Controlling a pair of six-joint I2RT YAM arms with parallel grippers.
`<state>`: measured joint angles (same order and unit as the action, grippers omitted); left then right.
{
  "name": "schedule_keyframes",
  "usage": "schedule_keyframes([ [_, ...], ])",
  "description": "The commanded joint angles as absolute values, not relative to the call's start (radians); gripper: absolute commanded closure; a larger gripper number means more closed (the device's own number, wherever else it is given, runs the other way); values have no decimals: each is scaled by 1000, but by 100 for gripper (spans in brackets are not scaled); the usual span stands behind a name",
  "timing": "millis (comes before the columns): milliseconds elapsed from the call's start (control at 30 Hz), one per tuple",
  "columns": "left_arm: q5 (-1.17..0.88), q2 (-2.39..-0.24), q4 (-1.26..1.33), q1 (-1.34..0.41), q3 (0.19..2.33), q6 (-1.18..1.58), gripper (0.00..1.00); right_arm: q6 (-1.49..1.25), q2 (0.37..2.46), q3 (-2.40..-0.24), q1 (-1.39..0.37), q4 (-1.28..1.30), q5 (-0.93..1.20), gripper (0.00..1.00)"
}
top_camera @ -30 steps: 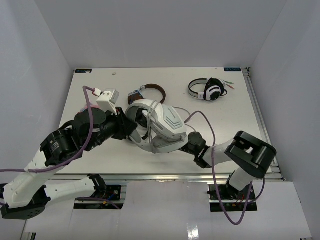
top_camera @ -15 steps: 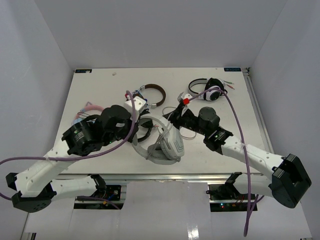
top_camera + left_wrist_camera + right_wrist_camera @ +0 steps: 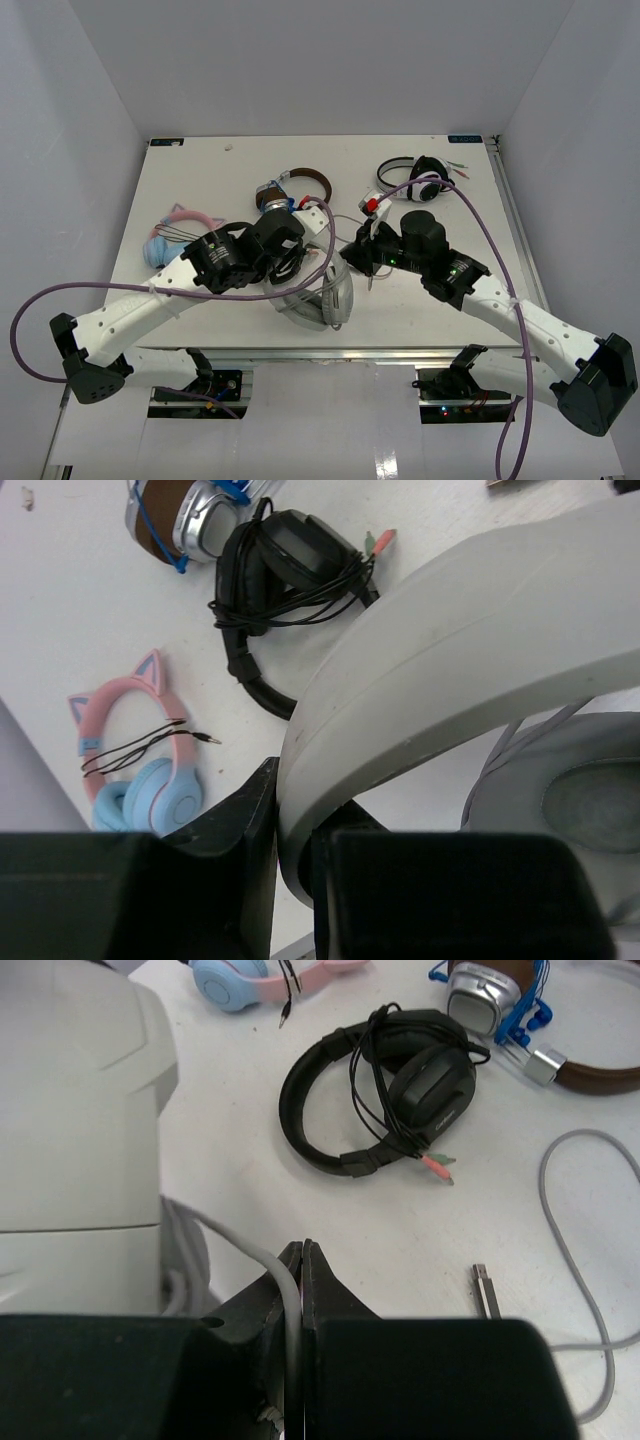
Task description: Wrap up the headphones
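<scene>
The headphones [image 3: 325, 298], large and white with grey ear cups, hang tilted over the table's near centre. My left gripper [image 3: 300, 815] is shut on their wide white band [image 3: 450, 660], and a grey ear cup [image 3: 590, 800] shows below the band at the right. In the top view the left gripper [image 3: 300, 268] comes in from the left. My right gripper [image 3: 303, 1252] is shut on the thin grey cable [image 3: 258, 1252], which runs off the white band [image 3: 70, 1110]. In the top view the right gripper [image 3: 352, 256] sits just right of the headphones. The cable's loose loop [image 3: 548, 1165] and plug [image 3: 485, 1291] lie on the table.
A black pair [image 3: 400, 1080] with its cord wound round it lies just beyond both grippers. A brown and silver pair [image 3: 300, 180] lies at the back centre. The white pair with black cups [image 3: 415, 180] lies at the back right. A pink and blue cat-ear pair [image 3: 180, 225] lies at the left.
The left arm has moved down a little, and the headphones have shifted and tilted with it. The right arm has moved up a little and holds the cable.
</scene>
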<state>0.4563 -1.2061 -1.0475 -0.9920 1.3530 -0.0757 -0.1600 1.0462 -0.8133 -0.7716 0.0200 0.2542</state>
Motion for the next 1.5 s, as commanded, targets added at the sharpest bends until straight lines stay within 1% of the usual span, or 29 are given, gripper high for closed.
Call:
schedule_keyframes([
  [0, 615, -1199, -1045, -1003, 1316, -154, 100, -170, 1035, -881, -753, 98, 260, 92],
  [133, 727, -1200, -971, -1006, 1255, -191, 100, -173, 1042, -878, -753, 98, 353, 92],
  [200, 849, -1197, -932, -1013, 1230, -223, 100, -169, 1038, -866, -753, 97, 393, 92],
  [267, 910, -1189, -887, -1024, 1198, -276, 100, -169, 1034, -854, -753, 97, 416, 92],
  [367, 942, -1166, -770, -1042, 1140, -398, 100, -169, 1027, -843, -753, 100, 451, 92],
  [500, 909, -1151, -665, -1043, 1119, -435, 100, -174, 1020, -842, -753, 95, 500, 91],
  [633, 932, -1160, -633, -1043, 1114, -435, 100, -184, 1013, -829, -753, 78, 556, 90],
  [833, 955, -1168, -633, -1043, 1140, -381, 100, -215, 990, -792, -753, 16, 622, 86],
  [967, 944, -1152, -637, -1043, 1165, -321, 100, -254, 990, -758, -753, -68, 672, 86],
  [1100, 953, -1151, -651, -1043, 1175, -282, 100, -329, 1008, -708, -753, -216, 765, 86],
  [1167, 996, -1166, -661, -1043, 1179, -250, 100, -390, 1026, -676, -754, -326, 800, 86],
  [1400, 1059, -1221, -700, -1043, 1219, -65, 100, -453, 1054, -628, -760, -458, 783, 85],
  [1467, 1108, -1246, -718, -1043, 1228, -16, 100, -476, 1058, -614, -768, -500, 773, 82],
])
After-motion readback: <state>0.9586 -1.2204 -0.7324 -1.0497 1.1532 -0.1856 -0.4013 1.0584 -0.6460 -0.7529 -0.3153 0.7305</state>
